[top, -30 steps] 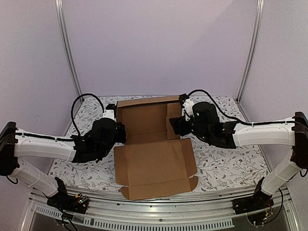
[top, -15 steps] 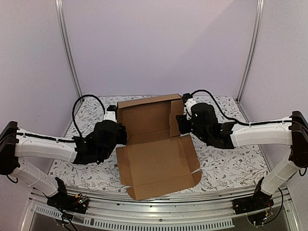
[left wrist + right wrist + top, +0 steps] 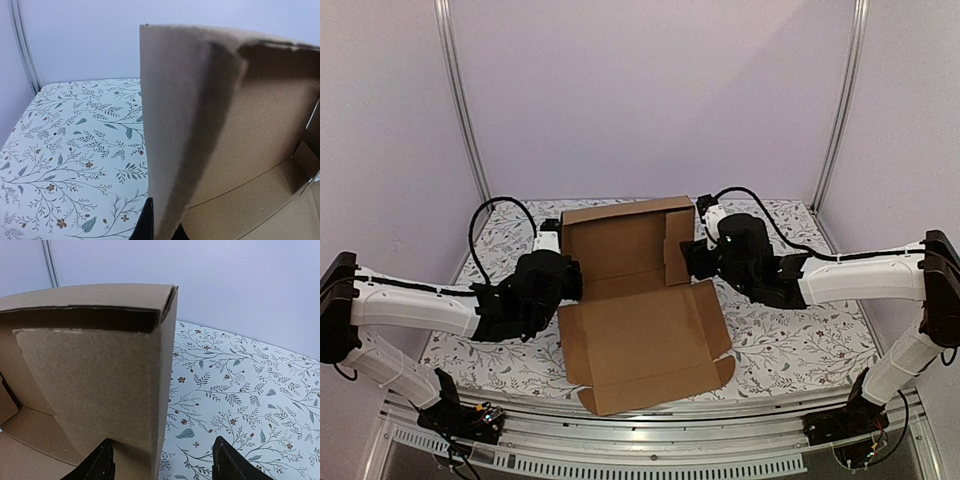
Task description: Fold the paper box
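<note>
The paper box (image 3: 640, 340) is brown cardboard, its front panel flat on the table and its back wall (image 3: 620, 240) standing up. My left gripper (image 3: 570, 277) is shut on the upright left side flap (image 3: 180, 125), and its dark fingertips (image 3: 144, 227) pinch the flap's edge. My right gripper (image 3: 692, 258) is at the box's right rear corner. In the right wrist view the right gripper (image 3: 162, 462) is open. It straddles the standing right side wall (image 3: 110, 385), with one finger (image 3: 102, 462) on the inner side and the other finger (image 3: 225, 460) out over the tablecloth.
A white tablecloth (image 3: 790, 335) with a leaf and flower print covers the table. Pale walls and metal frame posts (image 3: 460, 100) close in the back and sides. The arm bases are bolted to a rail (image 3: 650, 440) at the near edge.
The right side flap has shifted slightly with the box. The flat front panel has shifted slightly. The left gripper has kept its hold on the left flap.
</note>
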`<action>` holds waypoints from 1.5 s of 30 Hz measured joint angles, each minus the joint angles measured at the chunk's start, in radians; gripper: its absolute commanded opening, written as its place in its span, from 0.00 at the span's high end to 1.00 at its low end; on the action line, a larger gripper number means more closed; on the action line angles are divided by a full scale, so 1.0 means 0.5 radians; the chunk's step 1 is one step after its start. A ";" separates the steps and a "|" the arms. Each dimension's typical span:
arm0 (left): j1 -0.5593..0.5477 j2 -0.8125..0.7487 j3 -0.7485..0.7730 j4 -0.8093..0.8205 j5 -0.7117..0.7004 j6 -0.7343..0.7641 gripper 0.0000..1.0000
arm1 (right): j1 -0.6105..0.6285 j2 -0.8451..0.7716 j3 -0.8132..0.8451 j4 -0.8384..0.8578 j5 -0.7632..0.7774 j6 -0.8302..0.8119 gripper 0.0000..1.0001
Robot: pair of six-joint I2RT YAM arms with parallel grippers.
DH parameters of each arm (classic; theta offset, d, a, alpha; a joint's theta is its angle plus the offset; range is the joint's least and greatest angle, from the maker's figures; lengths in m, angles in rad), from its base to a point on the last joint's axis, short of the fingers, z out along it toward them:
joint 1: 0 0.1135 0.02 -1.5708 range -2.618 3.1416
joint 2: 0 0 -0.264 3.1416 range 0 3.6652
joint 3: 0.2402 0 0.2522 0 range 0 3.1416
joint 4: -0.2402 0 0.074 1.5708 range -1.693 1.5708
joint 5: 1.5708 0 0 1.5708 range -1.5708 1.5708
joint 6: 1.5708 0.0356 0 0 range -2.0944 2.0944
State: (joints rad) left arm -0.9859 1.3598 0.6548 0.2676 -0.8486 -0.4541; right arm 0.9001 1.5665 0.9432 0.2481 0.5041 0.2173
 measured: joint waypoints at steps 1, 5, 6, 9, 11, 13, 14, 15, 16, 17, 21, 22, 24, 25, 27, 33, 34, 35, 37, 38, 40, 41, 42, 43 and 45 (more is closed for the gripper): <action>0.000 0.000 0.000 -0.002 -0.003 0.001 1.00 | -0.001 0.000 -0.002 0.001 -0.046 -0.010 0.31; -0.002 0.001 0.001 -0.008 -0.002 0.002 1.00 | -0.010 0.000 -0.008 0.003 -0.242 -0.057 0.29; -0.002 0.001 0.001 -0.008 -0.002 0.002 1.00 | -0.011 0.000 -0.009 0.003 -0.284 -0.069 0.29; -0.003 0.001 0.001 -0.007 0.004 0.002 1.00 | -0.012 0.000 -0.009 0.004 -0.404 -0.080 0.25; -0.007 0.001 0.001 -0.006 0.011 0.002 1.00 | -0.012 0.000 -0.009 0.005 -0.453 -0.082 0.24; -0.011 0.001 0.001 -0.006 0.014 0.002 1.00 | -0.012 0.005 -0.008 0.011 -0.468 -0.082 0.24; -0.011 0.001 0.001 -0.006 0.014 0.002 1.00 | -0.014 0.014 -0.008 0.014 -0.472 -0.082 0.23; -0.011 0.001 0.001 -0.007 0.013 0.002 1.00 | -0.016 0.027 -0.006 0.016 -0.475 -0.081 0.23; -0.011 0.001 0.001 -0.008 0.014 0.002 1.00 | -0.018 0.037 -0.005 0.016 -0.475 -0.080 0.24; -0.011 0.001 0.001 -0.009 0.013 0.002 1.00 | -0.021 0.047 -0.004 0.015 -0.472 -0.080 0.25; -0.013 0.001 0.001 -0.009 0.014 0.002 1.00 | -0.029 0.064 -0.004 0.018 -0.436 -0.077 0.32; -0.013 0.001 0.001 -0.010 0.014 0.002 1.00 | -0.031 0.064 -0.004 0.021 -0.418 -0.075 0.33; -0.014 0.001 0.001 -0.008 0.023 0.001 1.00 | -0.037 0.065 -0.004 0.037 -0.384 -0.063 0.35; -0.016 0.001 0.001 -0.008 0.028 0.001 1.00 | -0.040 0.066 -0.004 0.046 -0.374 -0.061 0.36; -0.018 0.001 0.001 -0.008 0.035 -0.003 1.00 | -0.047 0.072 -0.004 0.072 -0.352 -0.045 0.38; -0.024 0.001 0.001 -0.009 0.045 -0.015 1.00 | -0.066 0.109 0.001 0.137 -0.310 -0.010 0.54; -0.026 0.001 0.001 -0.009 0.050 -0.018 1.00 | -0.071 0.117 0.006 0.148 -0.309 -0.005 0.55; -0.028 0.001 0.000 -0.008 0.050 -0.021 1.00 | -0.071 0.127 0.014 0.149 -0.296 0.002 0.56; -0.032 0.002 0.000 -0.009 0.050 -0.027 1.00 | -0.071 0.140 0.026 0.150 -0.266 0.006 0.56; -0.035 0.002 0.001 -0.008 0.050 -0.031 1.00 | -0.071 0.146 0.029 0.150 -0.248 0.012 0.57; -0.045 0.005 0.001 -0.008 0.050 -0.041 1.00 | -0.071 0.153 0.033 0.150 -0.223 0.017 0.60; -0.050 0.008 0.001 -0.008 0.050 -0.044 1.00 | -0.071 0.158 0.037 0.150 -0.208 0.022 0.62; -0.055 0.010 0.000 -0.008 0.049 -0.049 1.00 | -0.071 0.164 0.041 0.150 -0.192 0.029 0.62; -0.060 0.013 0.000 -0.008 0.048 -0.053 1.00 | -0.071 0.170 0.047 0.150 -0.179 0.033 0.63; -0.064 0.021 0.000 -0.008 0.043 -0.060 1.00 | -0.071 0.184 0.060 0.150 -0.159 0.042 0.63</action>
State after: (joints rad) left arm -1.0180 1.3701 0.6548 0.2634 -0.8268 -0.4843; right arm 0.8646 1.6585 0.9733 0.3229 0.4244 0.2382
